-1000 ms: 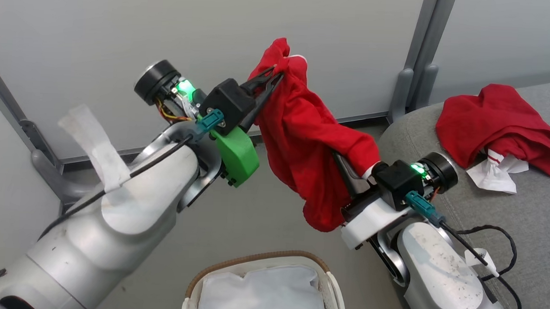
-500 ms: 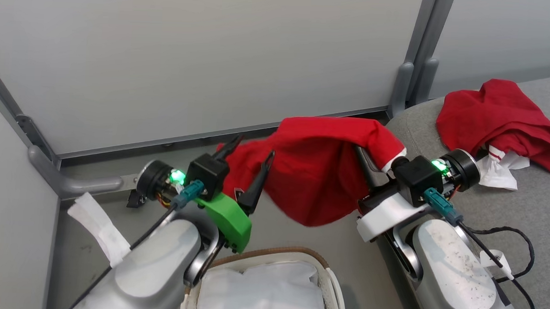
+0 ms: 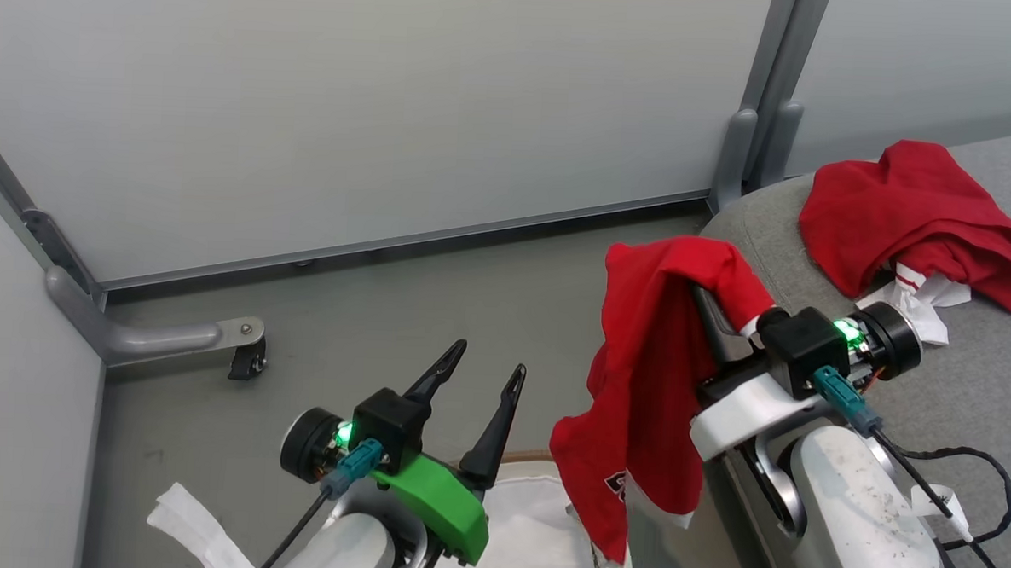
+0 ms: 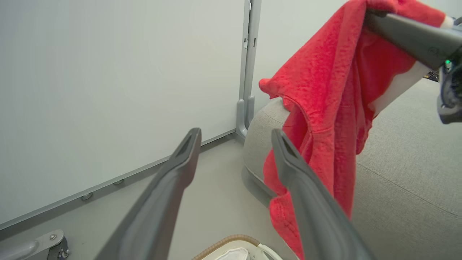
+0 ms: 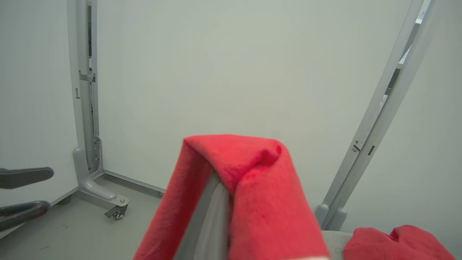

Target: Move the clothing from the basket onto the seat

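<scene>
Our left gripper (image 3: 489,358) gapes wide and empty above the basket (image 4: 231,239). A red garment (image 3: 646,384) drapes over our right gripper (image 3: 709,314) beside the seat (image 3: 961,398); we cannot tell its grip. Another garment (image 3: 909,220) lies on the seat, farther right.

Bright, even light, faint shadows. Head view sharp. Close clothing (image 5: 260,202) blurs in right wrist view; posts (image 5: 377,119) bow.

Right gripper's fingers (image 5: 211,220) mostly under the red garment (image 3: 647,367); basket (image 4: 231,238) largely past the bottom edge.
</scene>
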{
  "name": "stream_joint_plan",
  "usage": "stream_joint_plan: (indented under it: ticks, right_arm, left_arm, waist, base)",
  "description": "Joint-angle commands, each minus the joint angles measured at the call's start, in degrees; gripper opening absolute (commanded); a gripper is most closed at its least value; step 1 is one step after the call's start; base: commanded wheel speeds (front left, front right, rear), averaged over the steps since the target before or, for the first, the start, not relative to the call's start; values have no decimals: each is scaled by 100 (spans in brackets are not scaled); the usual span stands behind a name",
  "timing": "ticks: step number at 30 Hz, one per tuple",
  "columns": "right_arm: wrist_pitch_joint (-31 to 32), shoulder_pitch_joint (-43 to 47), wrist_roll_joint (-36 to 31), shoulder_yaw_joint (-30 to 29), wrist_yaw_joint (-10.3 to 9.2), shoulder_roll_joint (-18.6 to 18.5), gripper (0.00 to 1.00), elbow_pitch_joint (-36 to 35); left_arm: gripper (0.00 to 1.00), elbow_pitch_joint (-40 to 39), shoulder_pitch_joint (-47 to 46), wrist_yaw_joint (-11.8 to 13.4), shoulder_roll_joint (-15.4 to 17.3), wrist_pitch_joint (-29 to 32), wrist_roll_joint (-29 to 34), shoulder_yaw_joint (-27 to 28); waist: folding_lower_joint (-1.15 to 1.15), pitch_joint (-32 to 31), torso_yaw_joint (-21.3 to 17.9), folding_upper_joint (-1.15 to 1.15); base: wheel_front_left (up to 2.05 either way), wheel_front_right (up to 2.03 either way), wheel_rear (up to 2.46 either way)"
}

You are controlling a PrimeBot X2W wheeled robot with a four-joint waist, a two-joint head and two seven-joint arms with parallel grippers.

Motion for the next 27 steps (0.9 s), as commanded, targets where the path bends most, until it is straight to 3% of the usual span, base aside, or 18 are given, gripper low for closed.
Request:
stream_joint_plan:
  ticks: [1,14,27]
  right_arm:
    - [-14,108,-15,-59,-6,-34,0,-33]
    - [-14,293,-103,-351,-6,-55,0,-167]
    - [-14,421,-142,-487,-6,-162,0,-323]
  left_arm:
    - [100,-42,199,-40,-21,-18,75,133]
    - [100,-119,895,-317,-330,-19,684,952]
    - [100,-21,899,-542,-484,-20,1104,1130]
  waist:
    - [0,9,-21,0]
    - [0,129,-409,0]
    - [0,493,-1637,0]
  base:
    - [0,0,0]
    - [0,0,0]
    - [0,0,0]
